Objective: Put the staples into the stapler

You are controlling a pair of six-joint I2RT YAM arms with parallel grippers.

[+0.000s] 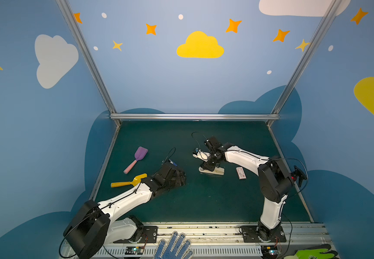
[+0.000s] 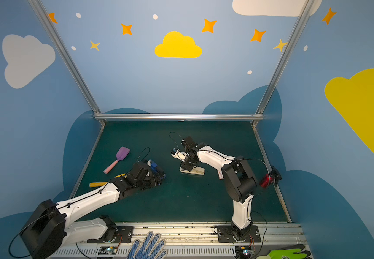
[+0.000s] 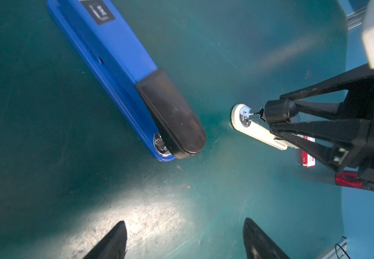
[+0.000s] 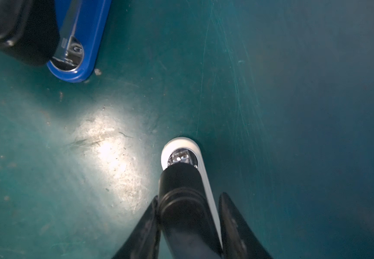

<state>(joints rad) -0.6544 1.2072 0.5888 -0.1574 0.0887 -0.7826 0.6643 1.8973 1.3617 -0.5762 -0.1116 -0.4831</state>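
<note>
Your left hand [image 3: 184, 222] is released, jaws wide and empty over the worktop [image 1: 204, 201]. The blue stapler [image 3: 114, 51] lies just ahead of it, so it reads as standing clear or ready to brace. Your right hand [image 4: 189, 195] straddles the black top arm [image 4: 181, 179] of the white stapler [image 3: 255, 132], one finger [image 4: 145, 224] touching and a gap at the other, so I can't tell if it's clamped; probably there to swing the top open. The staples box [image 1: 241, 173] lies flat behind that hand, beside its forearm, close for the next pick.
</note>
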